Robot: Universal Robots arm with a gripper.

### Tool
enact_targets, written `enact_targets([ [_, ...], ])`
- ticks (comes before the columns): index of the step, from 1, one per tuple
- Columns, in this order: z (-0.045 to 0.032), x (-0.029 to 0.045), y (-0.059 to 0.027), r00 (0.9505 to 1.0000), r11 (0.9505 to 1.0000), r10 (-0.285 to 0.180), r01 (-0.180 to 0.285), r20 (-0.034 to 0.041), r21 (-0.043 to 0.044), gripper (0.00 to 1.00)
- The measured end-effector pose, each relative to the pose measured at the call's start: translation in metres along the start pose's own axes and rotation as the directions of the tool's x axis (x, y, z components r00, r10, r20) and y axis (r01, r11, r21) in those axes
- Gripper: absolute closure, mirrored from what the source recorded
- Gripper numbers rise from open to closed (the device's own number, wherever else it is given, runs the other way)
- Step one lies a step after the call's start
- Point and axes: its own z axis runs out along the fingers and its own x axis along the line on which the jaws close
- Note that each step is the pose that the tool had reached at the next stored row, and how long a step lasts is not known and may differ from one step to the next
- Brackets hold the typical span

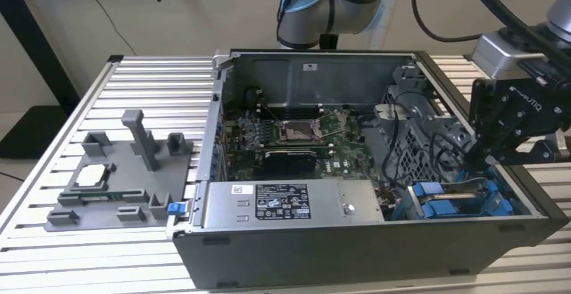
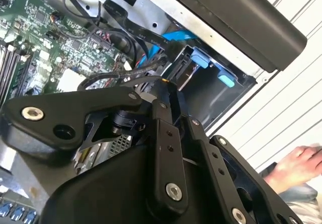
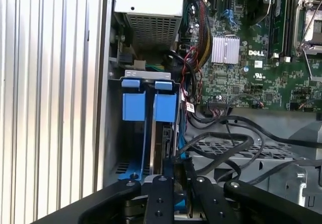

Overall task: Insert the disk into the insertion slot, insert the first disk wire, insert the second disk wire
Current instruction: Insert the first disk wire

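My black gripper hangs over the front corner of the open computer case, on the exterior view's right. Directly below it lies the insertion slot, a grey bay with blue rails and tabs. The disk stands edge-on in the bay behind one blue tab, dark and mostly hidden. In the first wrist view the gripper sits right at the disk's near end, shut on the end of a black disk wire that loops away over the metal cage. A blue wire runs along the case wall. In the second wrist view the gripper reaches in among black cables.
The grey power-supply box lies beside the bay, with the green motherboard behind it. Loose black cables cross the cage next to the bay. A grey parts fixture sits on the slatted table. A person's hand rests outside the case.
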Motion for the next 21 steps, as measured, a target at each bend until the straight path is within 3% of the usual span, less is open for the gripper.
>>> enact_targets([
  [7,0.0115,0.0010,-0.0015,0.9999,1.0000,0.000,0.000,0.0140,0.0005,1.00],
  [12,0.0157,0.0059,-0.0066,0.9997,1.0000,0.001,-0.001,0.0226,0.0007,1.00],
  [21,0.0210,0.0147,-0.0062,0.9995,1.0000,0.001,-0.001,0.0318,0.0018,1.00],
])
